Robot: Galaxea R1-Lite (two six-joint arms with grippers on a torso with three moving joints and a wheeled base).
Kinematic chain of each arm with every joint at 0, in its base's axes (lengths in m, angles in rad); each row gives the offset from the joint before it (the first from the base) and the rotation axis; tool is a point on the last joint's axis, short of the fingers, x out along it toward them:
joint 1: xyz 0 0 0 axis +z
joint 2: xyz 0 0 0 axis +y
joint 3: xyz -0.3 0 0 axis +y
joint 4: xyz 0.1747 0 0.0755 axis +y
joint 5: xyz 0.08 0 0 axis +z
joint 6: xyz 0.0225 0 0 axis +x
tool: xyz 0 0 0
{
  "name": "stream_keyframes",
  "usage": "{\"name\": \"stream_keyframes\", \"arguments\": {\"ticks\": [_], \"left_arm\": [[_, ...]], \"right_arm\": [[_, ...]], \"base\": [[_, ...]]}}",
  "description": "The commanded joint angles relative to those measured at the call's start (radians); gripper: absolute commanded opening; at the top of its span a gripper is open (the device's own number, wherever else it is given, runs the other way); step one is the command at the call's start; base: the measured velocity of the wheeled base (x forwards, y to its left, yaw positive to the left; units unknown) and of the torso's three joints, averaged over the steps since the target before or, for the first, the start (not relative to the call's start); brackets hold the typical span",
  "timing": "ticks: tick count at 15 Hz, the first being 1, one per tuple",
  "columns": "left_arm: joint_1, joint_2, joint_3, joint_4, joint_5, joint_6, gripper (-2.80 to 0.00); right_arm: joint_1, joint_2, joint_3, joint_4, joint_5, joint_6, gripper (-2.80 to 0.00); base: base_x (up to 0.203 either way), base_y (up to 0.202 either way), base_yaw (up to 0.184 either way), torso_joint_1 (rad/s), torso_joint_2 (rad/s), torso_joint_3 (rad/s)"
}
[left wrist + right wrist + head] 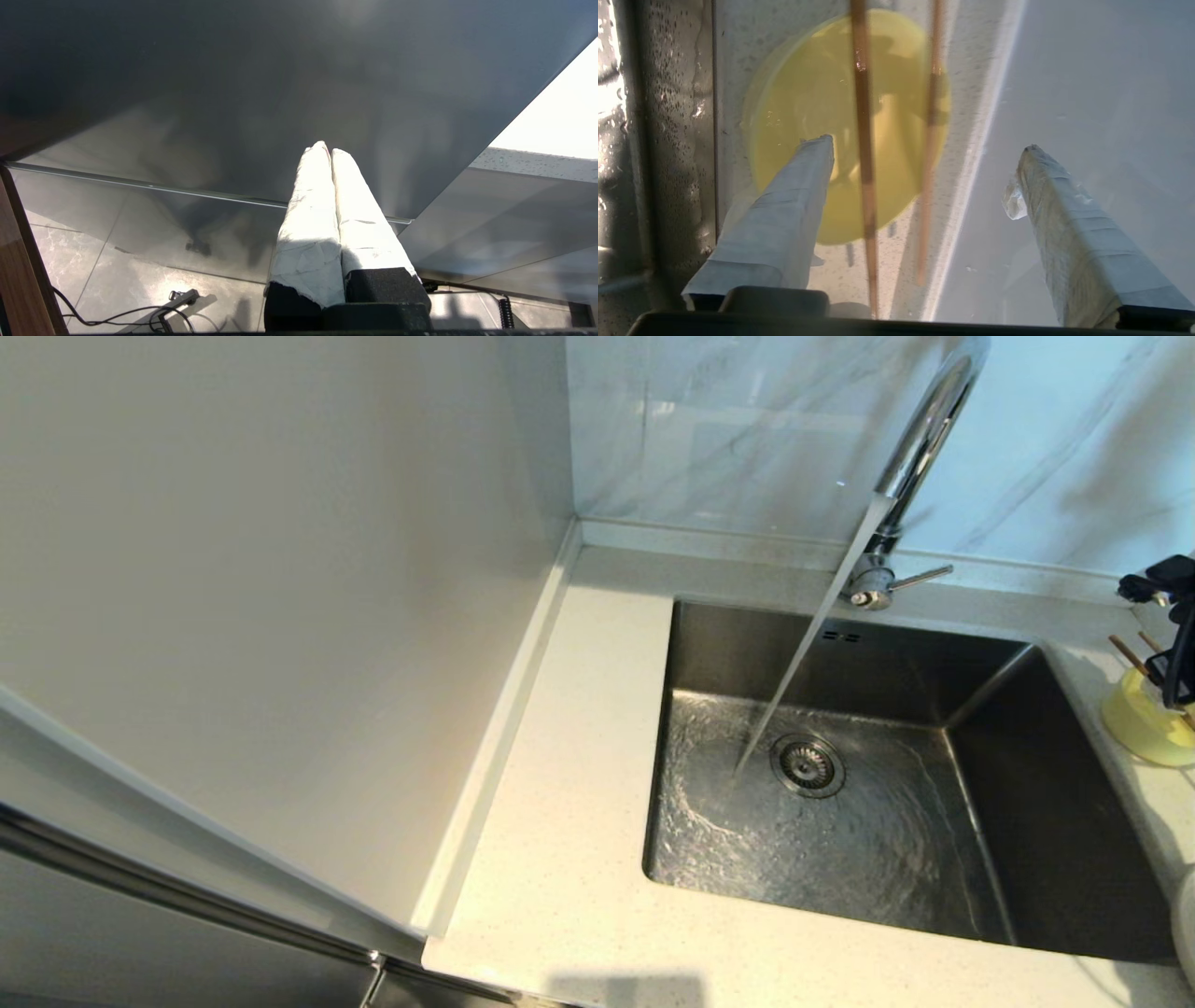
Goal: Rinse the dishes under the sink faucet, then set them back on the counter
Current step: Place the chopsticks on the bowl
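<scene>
**Chopsticks laid across the bowl, right end effector spread wide above them**

The right end effector [924, 149] hovers over the small pale-yellow bowl [803, 112] with its fingers [794, 196] far apart and nothing between them. The bowl sits on the counter [579, 821] to the right of the sink basin [1027, 821], just beside the basin's edge and close to the raised rim at the wall. The two wooden chopsticks [861, 140] lie across the bowl's mouth, roughly parallel and a little apart, their ends reaching past the rim; resting there keeps them from rolling and off the wet stone. Droplets on the counter around the bowl suggest both pieces are already rinsed, so this reads as a set-down just done, with the open fingers clear of the sticks.

The faucet [920, 439] runs a steady stream into the basin near the drain [808, 765], ready for another dish. A pale curved edge [1186, 924] at the head view's right border may be the plate, though too little shows to be sure.

The left end effector [329, 151] is parked low beside the cabinet, fingers pressed together.
</scene>
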Motion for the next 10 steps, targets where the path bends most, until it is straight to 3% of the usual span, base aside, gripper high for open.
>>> {"name": "stream_keyframes", "arguments": {"ticks": [1, 6, 10], "left_arm": [[0.0, 0.0, 0.0, 0.0, 0.001, 0.0, -2.8], [0.0, 0.0, 0.0, 0.0, -0.001, 0.0, -2.8], [0.0, 0.0, 0.0, 0.0, 0.001, 0.0, -2.8]], "right_arm": [[0.001, -0.033, -0.005, 0.003, -0.002, -0.004, 0.0], [0.002, -0.185, 0.098, 0.015, 0.064, 0.018, 0.0], [0.003, -0.51, 0.422, 0.111, 0.189, 0.112, 0.0]], "base": [[0.0, 0.0, 0.0, 0.0, 0.0, 0.0], [0.0, 0.0, 0.0, 0.0, 0.0, 0.0], [0.0, 0.0, 0.0, 0.0, 0.0, 0.0]]}}
